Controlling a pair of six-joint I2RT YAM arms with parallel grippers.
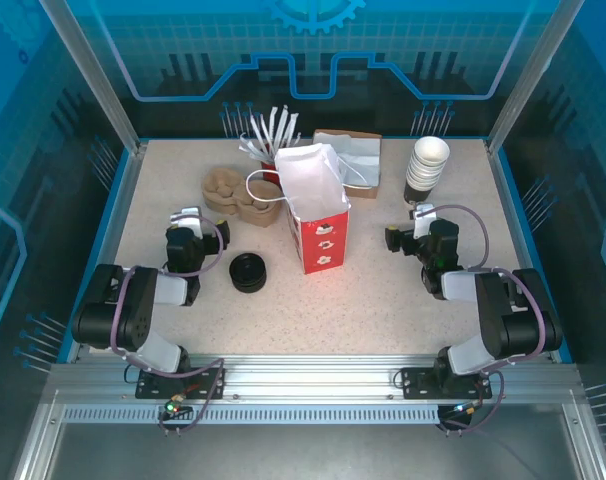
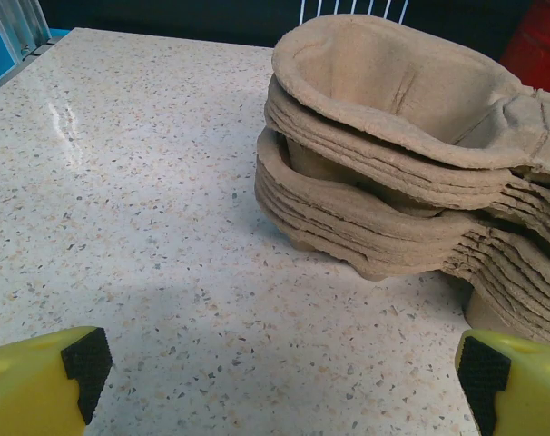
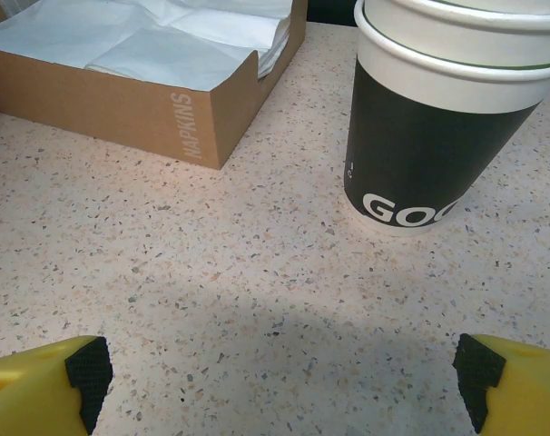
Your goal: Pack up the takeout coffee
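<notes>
Left fingers [image 2: 48, 381], right fingers [image 3: 48, 386] open, empty. Takeout coffee [image 1: 248, 272] prob thin, spillable: we grip mid-wall gently, upright.

left gripper [image 2: 284, 365]: mine, jaws wide apart, bare table between them.
fingers [image 2: 30, 392]: yellow with black pads, one at each lower corner.
table [image 2: 139, 182]: pale speckled top, a streak of glare at far left.
carrier stack [image 2: 393, 173]: brown moulded-pulp cup carriers, nested (layers too many to count), resting on the table ahead and to my right, apart from my fingers.
red object [image 2: 538, 41]: behind the stack, top right corner; cut off, cannot identify.
white sticks [image 2: 352, 9]: thin, upright, beyond the stack's far rim.
</notes>
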